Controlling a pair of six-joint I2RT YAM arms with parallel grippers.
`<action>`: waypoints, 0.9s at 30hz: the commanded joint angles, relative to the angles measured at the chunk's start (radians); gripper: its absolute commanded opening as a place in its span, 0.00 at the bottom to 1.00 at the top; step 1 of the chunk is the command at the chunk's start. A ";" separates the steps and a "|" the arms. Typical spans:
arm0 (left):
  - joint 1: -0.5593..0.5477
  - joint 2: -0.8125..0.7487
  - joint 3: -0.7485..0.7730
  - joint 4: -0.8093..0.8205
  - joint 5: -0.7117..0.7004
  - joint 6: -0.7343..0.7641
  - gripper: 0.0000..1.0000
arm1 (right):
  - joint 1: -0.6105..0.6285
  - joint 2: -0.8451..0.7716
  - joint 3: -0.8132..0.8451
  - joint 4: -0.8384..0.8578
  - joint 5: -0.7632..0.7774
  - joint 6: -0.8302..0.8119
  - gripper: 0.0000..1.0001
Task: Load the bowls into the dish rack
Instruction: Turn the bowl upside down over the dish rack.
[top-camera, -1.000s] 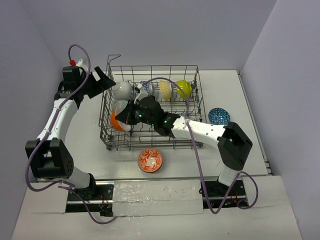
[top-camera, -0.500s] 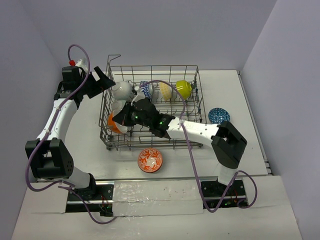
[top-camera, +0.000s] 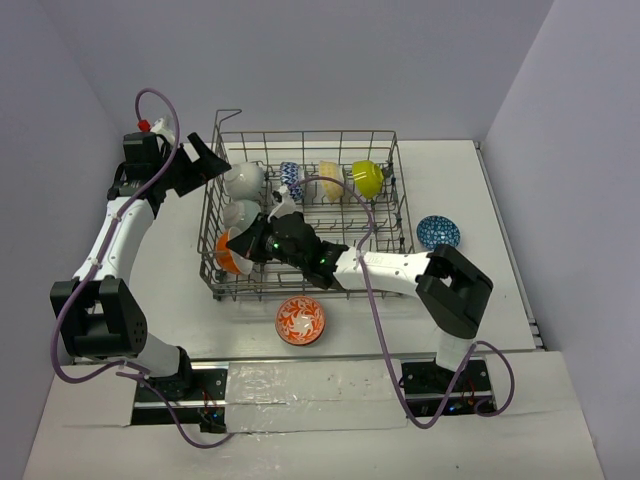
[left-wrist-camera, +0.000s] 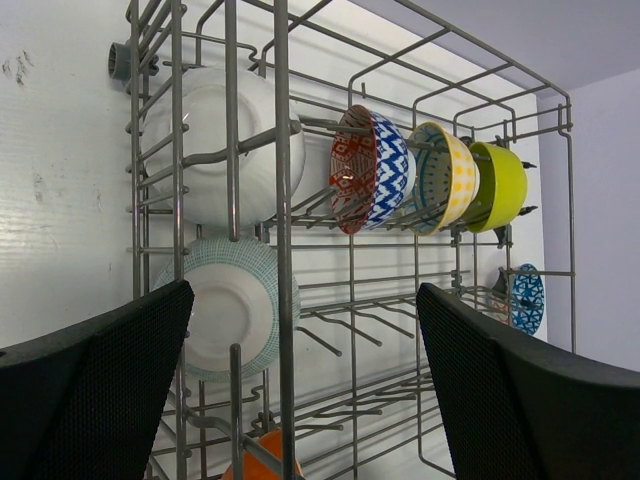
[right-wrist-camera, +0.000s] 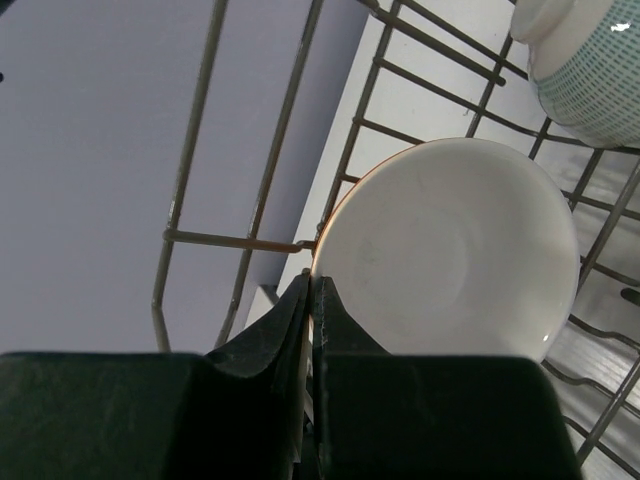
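The grey wire dish rack (top-camera: 310, 133) stands mid-table. My right gripper (top-camera: 243, 243) reaches into its left end, shut on the rim of the orange bowl (top-camera: 226, 255). In the right wrist view the fingertips (right-wrist-camera: 312, 285) pinch that bowl's rim, and its white inside (right-wrist-camera: 450, 250) faces the camera. A white bowl (top-camera: 243, 180), a teal-checked bowl (top-camera: 240, 213), a red-and-blue patterned bowl (top-camera: 291, 180), a pale yellow bowl (top-camera: 330, 181) and a lime bowl (top-camera: 367, 178) stand on edge in the rack. My left gripper (top-camera: 215, 160) hangs open outside the rack's far left corner, holding nothing.
On the table in front of the rack lies a red-white bowl (top-camera: 301, 320). A dark-blue patterned bowl (top-camera: 438, 232) lies to the rack's right. The rack's raised corner loop (top-camera: 228, 113) stands beside my left gripper. Walls close in on both sides.
My right gripper has lowered the orange bowl a little at the rack's left end. The left arm has not moved.
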 joint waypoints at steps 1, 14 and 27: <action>0.005 -0.041 0.033 0.034 0.026 -0.013 0.99 | 0.011 -0.007 -0.019 0.163 0.049 0.047 0.00; 0.005 -0.037 0.032 0.037 0.029 -0.016 0.99 | 0.019 0.002 -0.114 0.336 0.092 0.125 0.00; 0.005 -0.033 0.030 0.038 0.032 -0.018 0.99 | 0.019 0.045 -0.142 0.454 0.059 0.171 0.00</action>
